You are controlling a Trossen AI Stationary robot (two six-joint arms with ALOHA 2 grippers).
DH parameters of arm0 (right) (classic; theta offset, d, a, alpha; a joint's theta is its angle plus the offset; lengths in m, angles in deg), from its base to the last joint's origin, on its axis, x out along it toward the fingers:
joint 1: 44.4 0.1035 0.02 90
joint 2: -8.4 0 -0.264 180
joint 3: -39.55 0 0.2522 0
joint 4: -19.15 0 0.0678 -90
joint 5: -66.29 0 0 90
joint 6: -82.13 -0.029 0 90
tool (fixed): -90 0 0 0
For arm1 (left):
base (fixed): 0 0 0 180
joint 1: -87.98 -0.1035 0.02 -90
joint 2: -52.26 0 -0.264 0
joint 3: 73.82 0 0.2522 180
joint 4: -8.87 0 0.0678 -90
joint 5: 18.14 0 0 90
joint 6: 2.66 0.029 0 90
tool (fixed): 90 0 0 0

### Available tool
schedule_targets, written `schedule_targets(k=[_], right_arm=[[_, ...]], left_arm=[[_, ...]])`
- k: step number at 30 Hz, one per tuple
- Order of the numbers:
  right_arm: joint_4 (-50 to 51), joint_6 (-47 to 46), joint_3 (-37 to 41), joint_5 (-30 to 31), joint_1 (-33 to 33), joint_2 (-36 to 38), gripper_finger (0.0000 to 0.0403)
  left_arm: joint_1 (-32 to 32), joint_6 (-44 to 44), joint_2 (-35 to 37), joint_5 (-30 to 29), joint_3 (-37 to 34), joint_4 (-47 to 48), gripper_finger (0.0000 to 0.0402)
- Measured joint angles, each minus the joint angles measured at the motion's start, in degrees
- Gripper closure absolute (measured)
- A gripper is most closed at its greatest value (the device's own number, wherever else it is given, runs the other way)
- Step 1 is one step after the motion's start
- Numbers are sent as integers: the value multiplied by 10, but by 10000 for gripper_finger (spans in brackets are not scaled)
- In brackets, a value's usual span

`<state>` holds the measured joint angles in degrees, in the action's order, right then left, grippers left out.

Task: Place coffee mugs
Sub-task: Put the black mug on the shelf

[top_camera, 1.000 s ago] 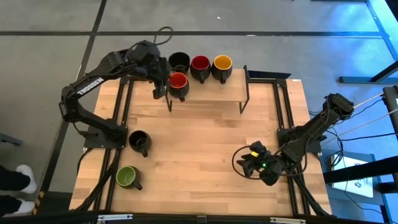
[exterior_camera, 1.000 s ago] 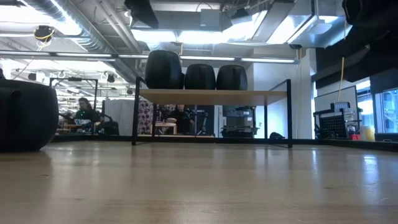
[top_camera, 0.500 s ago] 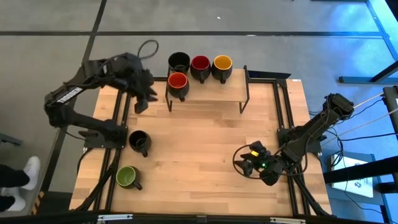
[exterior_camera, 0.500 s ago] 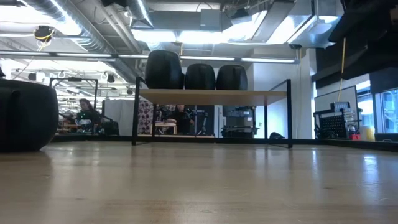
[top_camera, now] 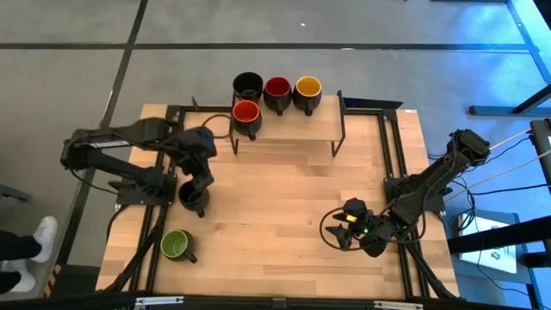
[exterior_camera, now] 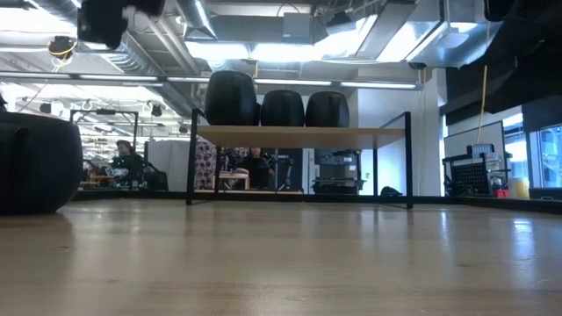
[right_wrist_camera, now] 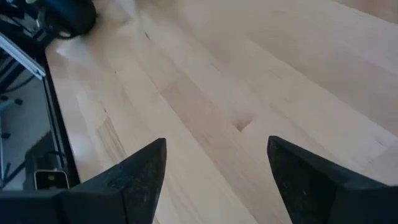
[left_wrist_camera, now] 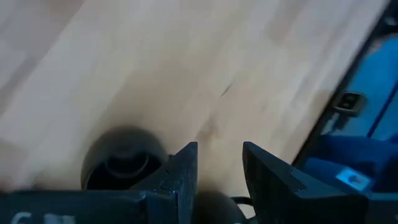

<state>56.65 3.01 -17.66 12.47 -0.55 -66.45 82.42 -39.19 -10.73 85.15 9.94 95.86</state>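
Four mugs stand on the raised shelf [top_camera: 288, 125] at the far edge: black [top_camera: 248, 84], dark red [top_camera: 277, 87], yellow [top_camera: 308, 86] and orange-red [top_camera: 246, 112]. Three of them show in the low view [exterior_camera: 283, 107]. A second black mug [top_camera: 194, 196] and a green mug [top_camera: 176, 245] stand on the table at the near left. My left gripper [top_camera: 200, 175] hangs just above and beside the black mug [left_wrist_camera: 121, 163], open by a narrow gap [left_wrist_camera: 219, 149] and empty. My right gripper [top_camera: 340, 232] is open and empty [right_wrist_camera: 214, 146] low over the table at the near right.
The shelf's black frame legs [top_camera: 343, 129] stand on the table's far half. Black rails [top_camera: 168, 164] run along the left and right sides. A large dark mug body [exterior_camera: 35, 162] fills the low view's left. Bare wood lies in the table's middle [top_camera: 275, 198].
My left gripper has drawn away from the orange-red mug on the shelf and swung toward the table's near-left, coming down over the black mug on the table. The orange-red mug stays on the shelf.
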Motion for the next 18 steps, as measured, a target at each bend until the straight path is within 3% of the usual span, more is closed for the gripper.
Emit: schedule_targets(k=[11, 18], right_arm=[[6, 1, 0, -8, 0, 0, 139], [20, 4, 0, -9, 0, 0, 139]], left_arm=[[13, -105, 0, 26, -118, -8, 280], [52, -162, -4, -7, -164, -18, 280]])
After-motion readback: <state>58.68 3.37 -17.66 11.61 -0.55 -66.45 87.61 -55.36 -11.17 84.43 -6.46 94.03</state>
